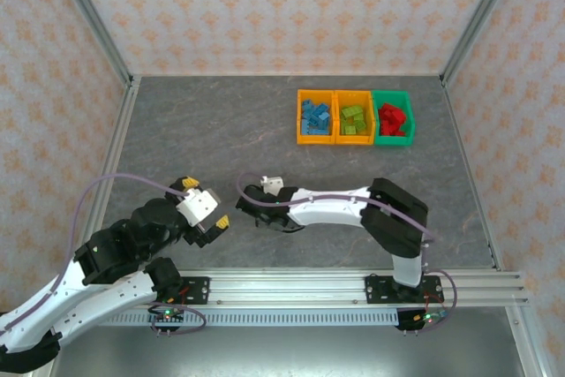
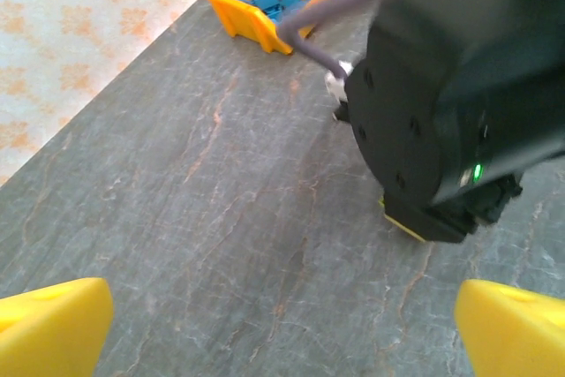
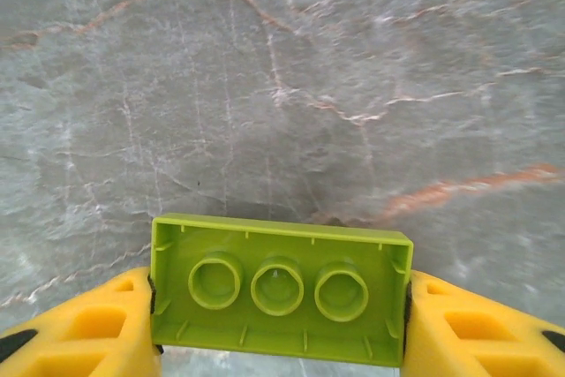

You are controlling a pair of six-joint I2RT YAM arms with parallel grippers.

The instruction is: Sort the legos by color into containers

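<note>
**Left side.** The white-and-black left arm (image 1: 106,262) lies low over the near left corner of the grey marbled table top (image 1: 221,130). A lilac cable (image 1: 115,181) loops above it. The left gripper (image 1: 205,203) points toward the middle of the table. Its yellow fingers (image 2: 53,324) are spread wide over bare stone, with nothing between them.

**Centre.** Just to its right, and apart from it, the right gripper (image 1: 250,203) is turned down toward the table. Its black housing (image 2: 441,103), which carries a small green lamp (image 2: 478,171), stands to one side of the line between the left gripper and the containers. From the left wrist the picture's top edge cuts off most of the row.

The right gripper's yellow finger pads (image 3: 79,333) press against the two short ends of a lime green rectangular plastic brick (image 3: 278,284), pinching it. The brick's hollow underside, with three round tubes, faces the wrist camera. I cannot tell whether the brick rests on the stone or hangs above it.

**Right of centre.** The white forearm runs rightward to a black elbow (image 1: 397,214). From there the arm drops to its base on the aluminium rail (image 1: 300,284) at the near edge.

**Back, just right of centre.** Three small open bins are joined in a row, well apart from both grippers:
- An orange plastic bin (image 1: 300,116) holds blue bricks (image 1: 314,118).
- A second orange bin (image 1: 353,93) holds lime green bricks (image 1: 354,121).
- A green plastic bin (image 1: 393,93) holds red bricks (image 1: 393,119).

Patterned wall panels (image 1: 282,6) close in the table behind and at both sides.
</note>
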